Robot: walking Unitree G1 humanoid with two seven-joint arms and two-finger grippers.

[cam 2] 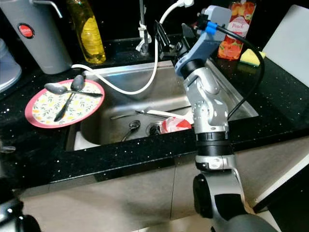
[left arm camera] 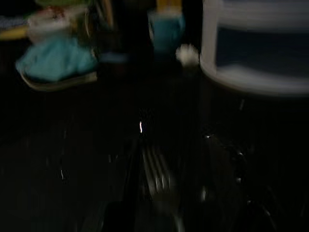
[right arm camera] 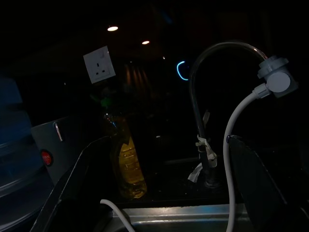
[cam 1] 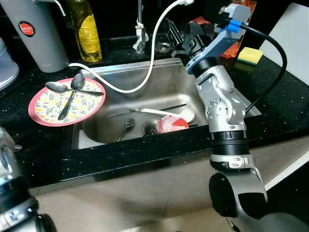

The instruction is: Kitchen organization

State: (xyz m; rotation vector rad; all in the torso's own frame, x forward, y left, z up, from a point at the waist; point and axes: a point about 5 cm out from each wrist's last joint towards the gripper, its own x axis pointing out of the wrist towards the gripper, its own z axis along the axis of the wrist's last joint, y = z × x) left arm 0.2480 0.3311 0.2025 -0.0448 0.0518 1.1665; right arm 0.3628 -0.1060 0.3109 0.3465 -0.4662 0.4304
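Right gripper [cam 1: 181, 36] hovers over the sink [cam 1: 120, 75], fingers spread, empty. On the plate [cam 1: 41, 113] (sink's 9 o'clock) lie spoons [cam 1: 65, 87] — handles pointing toward 7 and 3.

Surface [cam 1: 43, 145]: glossy black stone, fine pale speckle. Sink [cam 1: 164, 84]: brushed stainless metal, dull sheen. Plate [cam 1: 41, 113]: smooth, floral print, pink rim, slight gloss. Spoons [cam 1: 65, 87] on the plate: polished metal. Hose [cam 1: 153, 53]: smooth white plastic. Bottle [cam 1: 87, 31]: clear plastic, yellow liquid inside. Sponge [cam 1: 250, 55]: matt yellow foam. Right arm [cam 1: 224, 104]: satin silver metal casing, black matt joints.
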